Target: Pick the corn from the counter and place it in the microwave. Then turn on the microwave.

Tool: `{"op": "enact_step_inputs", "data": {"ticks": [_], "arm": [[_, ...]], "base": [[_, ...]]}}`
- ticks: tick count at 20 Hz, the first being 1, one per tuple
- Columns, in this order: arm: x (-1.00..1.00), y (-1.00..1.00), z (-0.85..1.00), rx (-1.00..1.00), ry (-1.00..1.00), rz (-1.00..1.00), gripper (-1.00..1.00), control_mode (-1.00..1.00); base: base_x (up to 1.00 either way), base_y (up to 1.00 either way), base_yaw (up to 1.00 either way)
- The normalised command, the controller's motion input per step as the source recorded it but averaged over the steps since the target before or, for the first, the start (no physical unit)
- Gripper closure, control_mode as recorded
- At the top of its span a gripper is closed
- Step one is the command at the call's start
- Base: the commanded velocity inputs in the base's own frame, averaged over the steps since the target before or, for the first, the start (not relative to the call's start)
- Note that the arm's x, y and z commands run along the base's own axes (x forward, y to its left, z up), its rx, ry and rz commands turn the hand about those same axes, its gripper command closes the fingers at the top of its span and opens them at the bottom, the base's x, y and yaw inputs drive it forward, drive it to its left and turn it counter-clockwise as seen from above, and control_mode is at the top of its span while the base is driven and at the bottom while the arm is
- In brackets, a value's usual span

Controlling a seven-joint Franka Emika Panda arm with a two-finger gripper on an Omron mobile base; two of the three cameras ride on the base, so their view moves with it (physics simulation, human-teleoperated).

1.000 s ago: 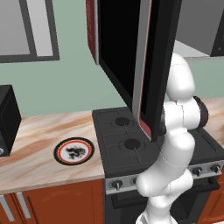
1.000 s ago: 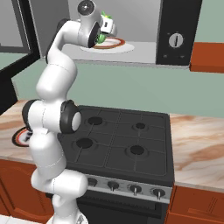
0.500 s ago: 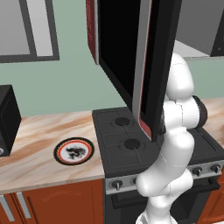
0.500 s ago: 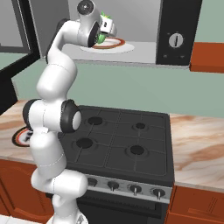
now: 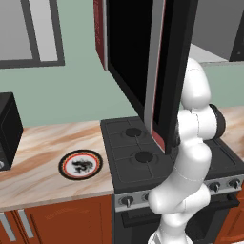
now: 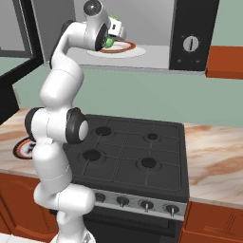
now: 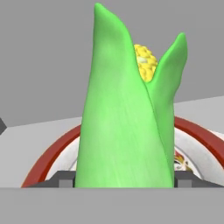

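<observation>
The gripper (image 6: pixel 114 34) clasps the corn (image 7: pixel 127 127) between its fingers (over the microwave's (image 6: pixel 190 42) plate (image 7: pixel 192 131)).

My end effector (image 6: pixel 115 32) sits inside the microwave (image 6: pixel 142 28) cavity, with the corn (image 7: pixel 127 127) filling my hand view from 6 to 12 o'clock. Under it lies a red-rimmed plate (image 7: pixel 201 133) on the cavity floor. Grey walls close in above and behind. The open door (image 5: pixel 157 71) hangs over the stovetop (image 6: pixel 133 152) at 9 o'clock in the right base view; my way out is toward the base.
</observation>
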Motion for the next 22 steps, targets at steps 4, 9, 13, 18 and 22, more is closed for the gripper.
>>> {"op": "enact_step_inputs", "data": {"ticks": [4, 9, 13, 18, 22], "arm": [[0.00, 0.02, 0.00, 0.00, 0.03, 0.00, 1.00, -1.00], [0.00, 0.01, -0.01, 0.00, 0.03, 0.00, 1.00, -1.00], [0.02, 0.00, -0.01, 0.00, 0.01, 0.00, 1.00, -1.00], [0.04, 0.00, 0.00, 0.00, 0.02, 0.00, -1.00, -1.00], [0.02, 0.00, -0.01, 0.00, 0.02, 0.00, -1.00, -1.00]], "base": [[0.00, 0.00, 0.00], [0.00, 0.00, 0.00], [0.00, 0.00, 0.00], [0.00, 0.00, 0.00], [0.00, 0.00, 0.00]]}}
